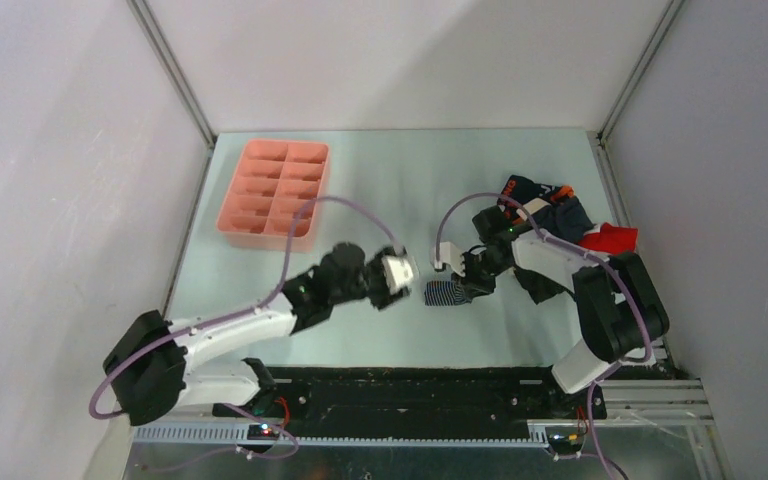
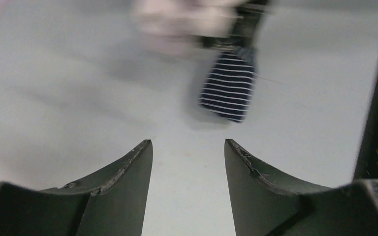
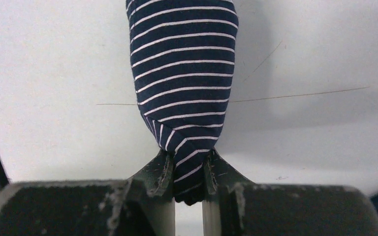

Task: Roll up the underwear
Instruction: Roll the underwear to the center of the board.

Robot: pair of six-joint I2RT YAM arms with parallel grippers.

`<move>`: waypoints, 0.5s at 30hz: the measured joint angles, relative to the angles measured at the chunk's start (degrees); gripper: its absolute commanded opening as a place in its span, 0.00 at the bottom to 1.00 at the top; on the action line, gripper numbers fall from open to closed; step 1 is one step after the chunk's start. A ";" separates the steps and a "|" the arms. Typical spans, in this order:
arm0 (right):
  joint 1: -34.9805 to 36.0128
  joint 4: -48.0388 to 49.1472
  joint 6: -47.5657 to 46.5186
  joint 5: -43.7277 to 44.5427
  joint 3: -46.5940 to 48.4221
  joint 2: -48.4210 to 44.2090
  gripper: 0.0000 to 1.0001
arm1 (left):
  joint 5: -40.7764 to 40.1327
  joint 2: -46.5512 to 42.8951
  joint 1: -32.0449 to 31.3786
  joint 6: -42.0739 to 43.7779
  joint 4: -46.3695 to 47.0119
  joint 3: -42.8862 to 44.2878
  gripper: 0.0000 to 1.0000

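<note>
Clamped in the right tool (image 3: pixel 186 169): one end of the striped underwear (image 3: pixel 184 73), navy with thin white lines, already folded into a flat strip. Jaws nearly closed, with only the pinched cloth between them. Extends straight out from those fingertips, long axis in line with the tool's reach and pointing toward the left arm. Sits low over the counter (image 1: pixel 440 180), about midway between the two arms (touching or just lifted, hard to tell from the shadow).

Partly open and holding nothing, the left tool (image 2: pixel 188 147), aimed at the strip's free end, with that end just ahead and slightly right of its gap. Already in the right arm's grip, yet near the left as well. Probably calls for setting the strip down or passing it across.

Heaped behind the right arm, the remaining underwear (image 1: pixel 550 215). Well apart at far left, the pink tray (image 1: pixel 272 190).
</note>
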 measured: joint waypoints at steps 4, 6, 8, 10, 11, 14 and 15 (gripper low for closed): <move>-0.96 -4.50 3.39 -1.16 4.33 3.72 0.00 | -0.66 -0.15 -9.01 8.96 6.69 -7.32 0.60; -1.07 -5.49 4.44 -1.25 5.22 4.46 0.00 | -0.72 3.02 -11.30 12.02 9.79 -8.22 0.61; -1.11 -6.12 5.20 -1.29 5.81 4.94 0.00 | -0.79 6.67 -12.52 13.79 13.62 -8.20 0.61; -1.16 -6.36 6.03 -1.31 5.92 5.07 0.00 | -1.05 9.73 -13.40 14.75 16.48 -8.04 0.61; -1.16 -6.43 6.23 -1.31 5.92 5.07 0.00 | -1.20 11.30 -13.79 14.99 17.79 -7.85 0.61; -1.27 -6.43 7.23 -1.44 5.99 5.14 0.00 | -1.57 15.23 -14.75 16.44 20.46 -6.62 0.61; -1.29 -6.43 7.50 -1.44 5.99 5.14 0.00 | -1.79 16.33 -14.99 17.16 21.07 -6.08 0.61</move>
